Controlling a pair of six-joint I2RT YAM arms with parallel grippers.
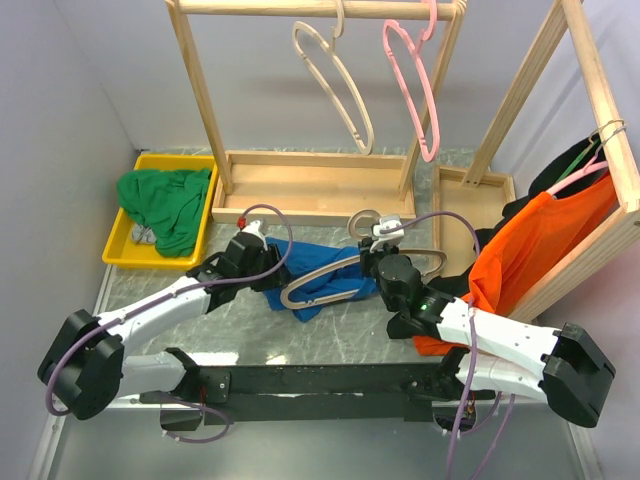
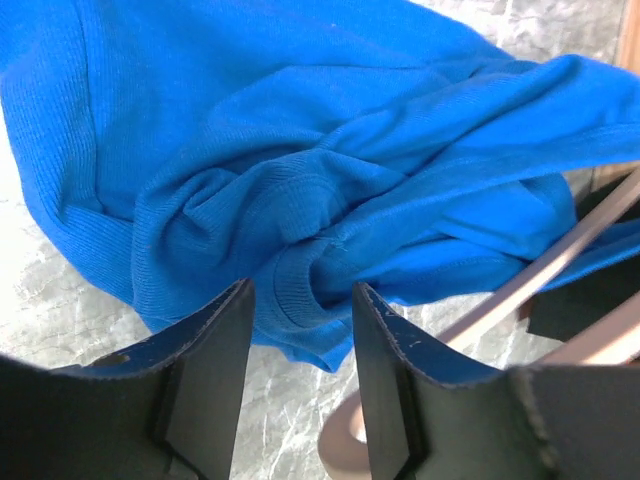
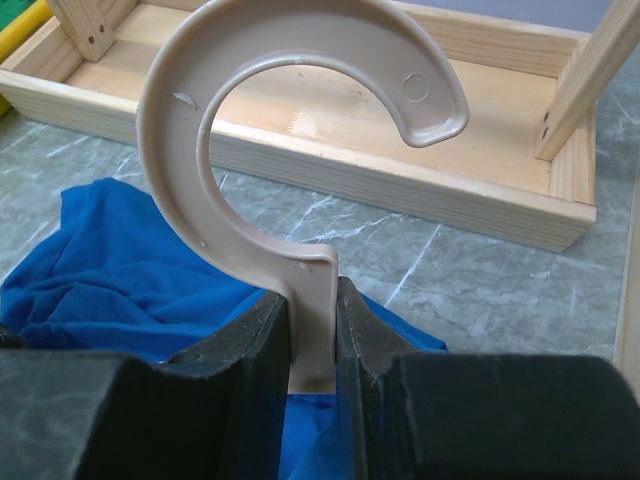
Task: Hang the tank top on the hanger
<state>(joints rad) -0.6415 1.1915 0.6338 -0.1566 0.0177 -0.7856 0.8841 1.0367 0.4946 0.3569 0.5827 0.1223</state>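
Note:
The royal-blue tank top (image 1: 310, 258) lies crumpled on the marble table between my two arms. A beige hanger (image 1: 325, 272) rests across it, with its hook (image 1: 362, 218) pointing toward the rack. My right gripper (image 1: 377, 250) is shut on the hanger's neck just below the hook. In the right wrist view the fingers (image 3: 312, 295) clamp that neck, the hanger (image 3: 175, 130) rising above them and the tank top (image 3: 120, 270) lying behind. My left gripper (image 1: 268, 265) is at the top's left edge. Its tips (image 2: 300, 295) are closing on a rolled hem of the tank top (image 2: 300, 120), with the hanger (image 2: 560, 255) at the right.
A yellow bin (image 1: 125, 250) at the back left holds a green garment (image 1: 165, 205). The wooden rack (image 1: 315, 185) carries another beige hanger (image 1: 335, 85) and a pink hanger (image 1: 415, 90). A second wooden frame at the right holds an orange shirt (image 1: 530, 250).

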